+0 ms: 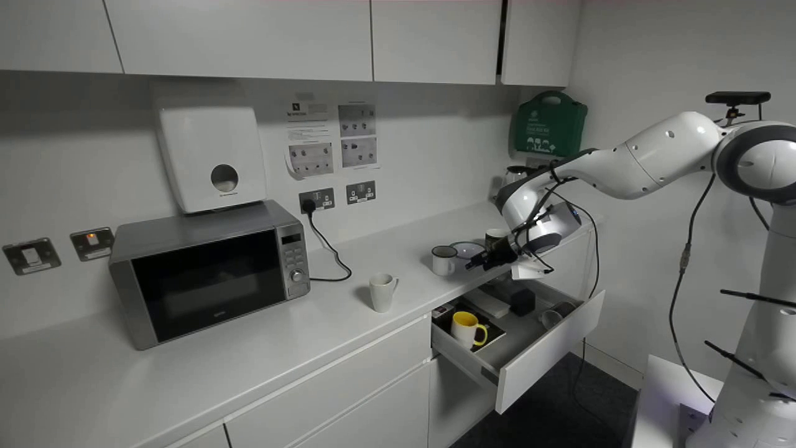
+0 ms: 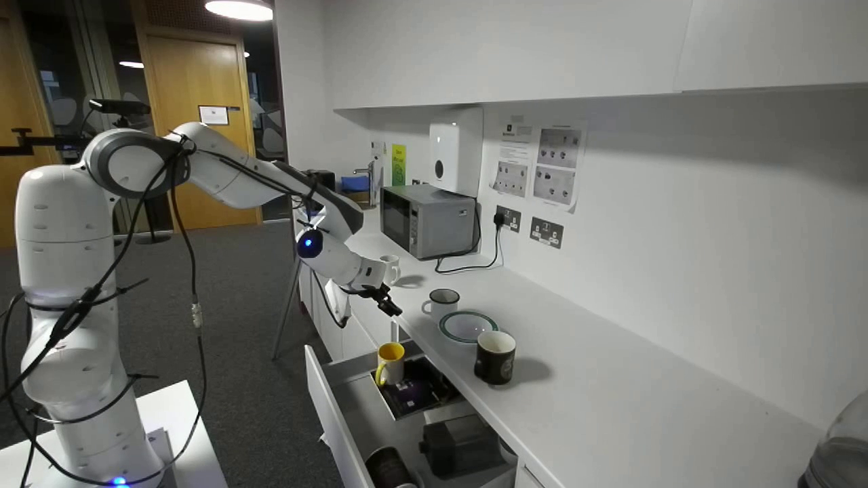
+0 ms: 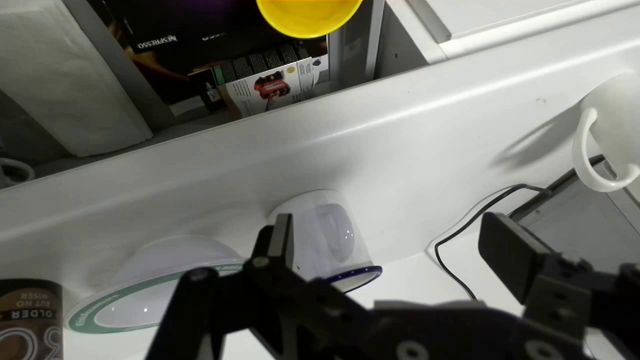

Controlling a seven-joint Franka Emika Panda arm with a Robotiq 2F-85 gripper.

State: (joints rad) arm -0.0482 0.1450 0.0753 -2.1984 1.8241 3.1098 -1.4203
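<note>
My gripper (image 3: 392, 245) stands open, its fingers wide apart with nothing between them. In both exterior views it is above the counter's front edge, by the open drawer (image 1: 550, 351). Nearest to it is a white mug with a dark blue rim (image 3: 320, 227), upright on the counter (image 2: 610, 400); in the wrist view the left finger (image 3: 282, 240) partly covers it. Beside that mug lies a green-rimmed white bowl (image 2: 468, 327), then a dark printed mug (image 2: 494, 362). A plain white mug (image 1: 381, 292) stands nearer the microwave. Inside the drawer is a white mug with yellow inside (image 1: 464, 330).
The drawer also holds a black Nespresso box (image 3: 200, 55), a dark block-shaped thing (image 2: 458, 444) and a dark cup lying down (image 2: 390, 468). A microwave (image 1: 211, 274) with its cable (image 1: 339, 255) stands along the counter. Wall cupboards (image 1: 249, 40) overhang it.
</note>
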